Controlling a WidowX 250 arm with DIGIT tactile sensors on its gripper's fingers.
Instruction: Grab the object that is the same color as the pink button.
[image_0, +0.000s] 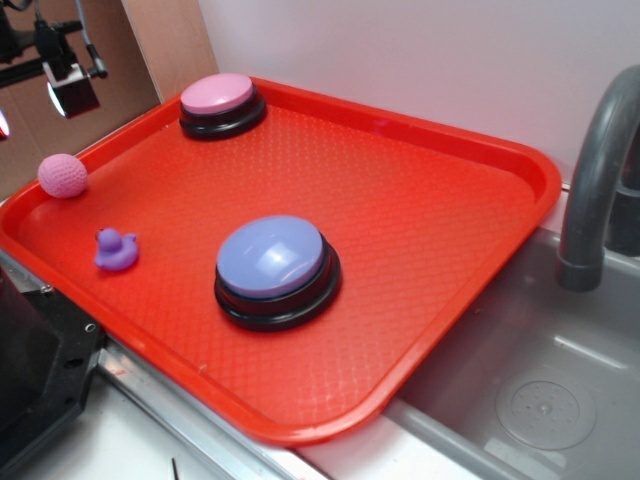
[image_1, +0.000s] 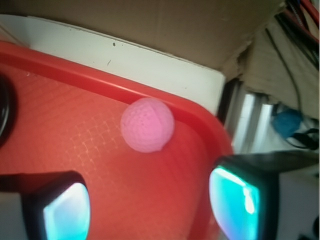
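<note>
Small pink crocheted yarn ball (image_1: 147, 124) sits at the red plastic tray's (image_1: 75, 145) corner rim.
Gripper (image_1: 150, 202) fingers spread apart, empty, short of the ball.

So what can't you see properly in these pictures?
- Exterior: one of the end effector's fingers is cut off by the left edge, so how far they are open is hidden.
- Wrist: the pink ball is blurred; its texture is unclear.
- Wrist: a button is cut off by the left edge; its colour is hidden.
- Wrist: the fingers are cut off at the bottom.
</note>
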